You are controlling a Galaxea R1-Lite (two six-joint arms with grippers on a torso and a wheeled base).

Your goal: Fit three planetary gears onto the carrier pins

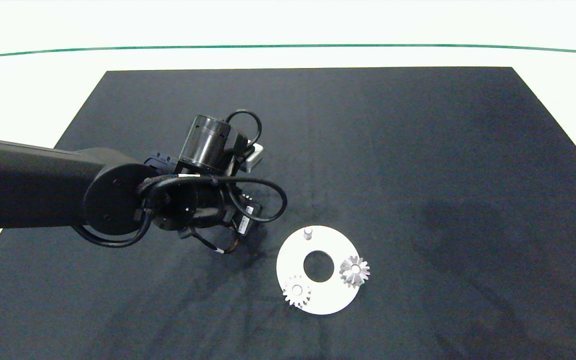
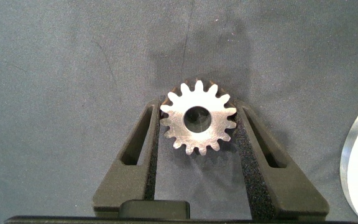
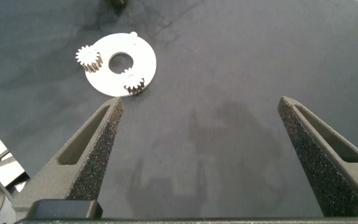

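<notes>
Left gripper (image 2: 198,134) is closed on one planetary gear (image 2: 198,121), teeth pinched between both foam pads right at the fingertips, over the black mat (image 1: 368,150) just beside the white disc (image 1: 318,292). Two more gears (image 1: 296,291) (image 1: 354,270) sit on their carrier pins; the third pin (image 1: 308,232) is bare. Right gripper (image 3: 201,124) hangs wide open, holding nothing, well apart from the disc. No readable writing anywhere.

White table (image 1: 33,85), black mat (image 1: 368,150), white disc (image 1: 330,300) on mat
</notes>
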